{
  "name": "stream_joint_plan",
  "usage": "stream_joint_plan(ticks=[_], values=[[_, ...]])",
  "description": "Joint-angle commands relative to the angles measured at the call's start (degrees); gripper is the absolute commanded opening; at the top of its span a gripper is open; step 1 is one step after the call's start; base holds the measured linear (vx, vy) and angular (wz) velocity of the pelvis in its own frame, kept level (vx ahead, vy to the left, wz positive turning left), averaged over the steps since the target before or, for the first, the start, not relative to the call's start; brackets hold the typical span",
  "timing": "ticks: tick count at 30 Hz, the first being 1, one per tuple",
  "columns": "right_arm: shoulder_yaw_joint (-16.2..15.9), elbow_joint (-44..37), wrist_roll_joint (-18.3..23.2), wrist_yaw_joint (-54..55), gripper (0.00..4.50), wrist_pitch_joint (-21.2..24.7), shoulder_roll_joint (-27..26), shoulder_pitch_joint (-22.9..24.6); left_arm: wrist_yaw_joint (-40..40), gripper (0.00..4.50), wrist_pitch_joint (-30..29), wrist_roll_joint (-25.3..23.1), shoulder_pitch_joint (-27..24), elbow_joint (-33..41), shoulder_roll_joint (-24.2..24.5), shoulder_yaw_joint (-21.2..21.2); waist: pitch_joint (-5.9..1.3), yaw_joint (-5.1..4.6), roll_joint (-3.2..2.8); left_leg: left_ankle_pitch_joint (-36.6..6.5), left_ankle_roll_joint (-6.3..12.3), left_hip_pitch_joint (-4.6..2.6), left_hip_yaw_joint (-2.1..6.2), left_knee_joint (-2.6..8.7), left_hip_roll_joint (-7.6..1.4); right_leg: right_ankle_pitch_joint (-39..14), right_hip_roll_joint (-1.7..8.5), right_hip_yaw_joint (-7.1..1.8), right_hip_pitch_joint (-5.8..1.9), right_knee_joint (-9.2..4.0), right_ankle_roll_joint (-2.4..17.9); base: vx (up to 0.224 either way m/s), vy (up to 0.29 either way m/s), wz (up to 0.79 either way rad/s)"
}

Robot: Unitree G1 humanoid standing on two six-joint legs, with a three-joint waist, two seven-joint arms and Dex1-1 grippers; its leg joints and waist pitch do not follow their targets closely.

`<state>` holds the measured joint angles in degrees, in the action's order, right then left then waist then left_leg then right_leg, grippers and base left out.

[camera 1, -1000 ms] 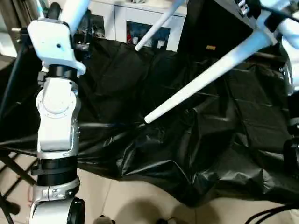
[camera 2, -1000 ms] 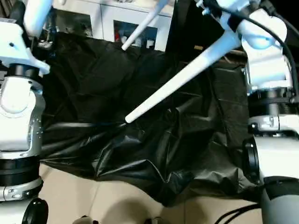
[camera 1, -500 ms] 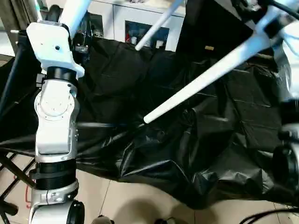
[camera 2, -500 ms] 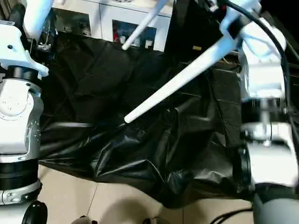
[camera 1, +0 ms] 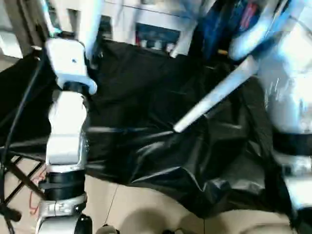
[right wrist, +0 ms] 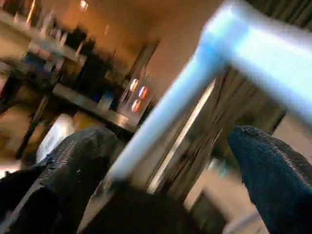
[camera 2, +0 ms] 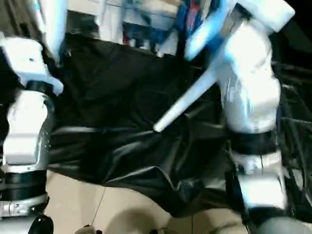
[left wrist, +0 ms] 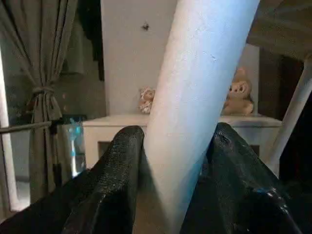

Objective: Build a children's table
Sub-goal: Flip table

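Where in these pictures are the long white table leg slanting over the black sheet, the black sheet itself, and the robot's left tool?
table leg [camera 1: 214, 100], left eye view, middle of its shaft.
black sheet [camera 1: 146, 92], left eye view, a bare stretch.
left tool [left wrist: 173, 146], left wrist view, midway between its fingertips.

Below your grippers, a crumpled black sheet [camera 1: 146, 122] covers the table, its edge hanging above the tiled floor [camera 1: 146, 209].
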<state>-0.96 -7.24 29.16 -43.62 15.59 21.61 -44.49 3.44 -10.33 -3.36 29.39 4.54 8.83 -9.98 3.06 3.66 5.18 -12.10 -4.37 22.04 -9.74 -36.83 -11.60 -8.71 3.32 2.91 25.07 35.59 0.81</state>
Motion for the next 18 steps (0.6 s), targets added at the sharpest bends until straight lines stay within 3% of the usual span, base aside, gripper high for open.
stream_joint_plan(ticks=[1, 3, 4, 6, 9, 11, 12, 17, 18], values=[[-2.22, -0.89, -3.02, 1.11, 4.50, 1.11, -0.18, 2.93, -0.01, 1.90, 0.25, 1.15, 0.75, 0.79, -0.42, 0.69, -3.82, -0.20, -0.98, -11.31, -0.28, -0.89, 0.41, 5.26, -1.41, -15.38, 3.24, -2.12, -3.03, -4.26, 6.47, 0.000, 0.000, 0.00], [-2.97, -0.10, -4.73, 4.66, 4.50, 1.33, -1.62, 7.48, 0.02, 1.86, 0.13, 1.14, 0.61, 0.83, -0.32, 0.59, -4.01, -0.19, -0.89, -10.01, -0.54, -0.82, 0.35, 5.09, -1.26, -15.48, 3.38, -2.15, -2.92, -4.34, 6.16, 0.000, 0.000, 0.00], [-4.18, 1.08, -7.14, 7.20, 4.50, 0.15, -2.26, 12.46, 0.09, 1.85, 0.20, 1.06, 0.25, 0.60, -0.08, 0.52, -4.02, -0.11, -0.96, -9.79, -0.67, -0.79, 0.36, 5.11, -1.30, -15.44, 3.47, -2.16, -2.94, -4.32, 6.21, 0.000, 0.000, 0.00], [-4.98, 1.18, -8.04, 8.21, 4.50, -0.57, -2.59, 16.11, 0.35, 1.84, 0.32, 1.03, -0.30, 0.56, 0.28, 0.61, -4.03, 0.03, -1.24, -9.44, -0.94, -0.96, 0.35, 5.24, -1.41, -14.20, 3.41, -2.06, -2.94, -4.33, 6.34, 0.000, 0.000, 0.00], [-5.20, 2.20, -10.68, 11.24, 4.50, -2.45, -3.71, 21.91, 2.32, 1.80, 1.91, 1.95, -1.81, -0.87, 1.24, 0.68, -4.12, -0.14, -1.18, -8.04, -0.46, -0.48, 0.40, 5.31, -1.32, -11.13, 3.44, -2.01, -3.43, -4.09, 6.77, 0.000, 0.000, 0.00], [-4.80, 2.58, -12.26, 13.80, 4.50, -2.45, -4.23, 23.72, 3.64, 1.78, 2.68, 2.09, -2.69, -1.55, 1.93, 1.04, -4.14, -0.27, -1.06, -8.10, -0.37, -0.59, 0.36, 5.29, -1.28, -11.35, 3.41, -2.01, -3.40, -4.05, 6.74, 0.000, 0.000, 0.00], [-4.44, 2.78, -12.80, 14.99, 4.50, -2.14, -4.71, 24.74, 4.53, 1.76, 3.10, 2.32, -3.31, -2.19, 2.19, 1.14, -4.05, -0.37, -1.27, -8.37, -0.38, -0.69, 0.29, 5.35, -1.27, -11.72, 3.34, -2.02, -3.28, -4.18, 6.81, 0.000, 0.000, 0.00], [-5.00, 1.86, -11.88, 14.85, 4.50, -0.21, -5.43, 28.34, 8.25, 1.68, 5.16, 4.12, -5.90, -6.50, 2.51, 1.51, -3.81, -0.41, -1.42, -11.62, -0.59, -0.88, 0.37, 5.73, -1.39, -14.35, 3.31, -2.00, -3.16, -4.62, 6.03, 0.000, 0.000, 0.00], [-5.64, 1.24, -11.89, 14.79, 4.50, -0.14, -5.52, 29.40, 9.31, 1.67, 5.88, 4.09, -6.56, -8.13, 3.12, 2.10, -3.89, -0.37, -1.82, -11.71, -0.73, -1.03, 0.44, 5.74, -1.46, -13.96, 3.34, -2.01, -3.09, -4.63, 6.08, 0.000, 0.000, 0.00]])
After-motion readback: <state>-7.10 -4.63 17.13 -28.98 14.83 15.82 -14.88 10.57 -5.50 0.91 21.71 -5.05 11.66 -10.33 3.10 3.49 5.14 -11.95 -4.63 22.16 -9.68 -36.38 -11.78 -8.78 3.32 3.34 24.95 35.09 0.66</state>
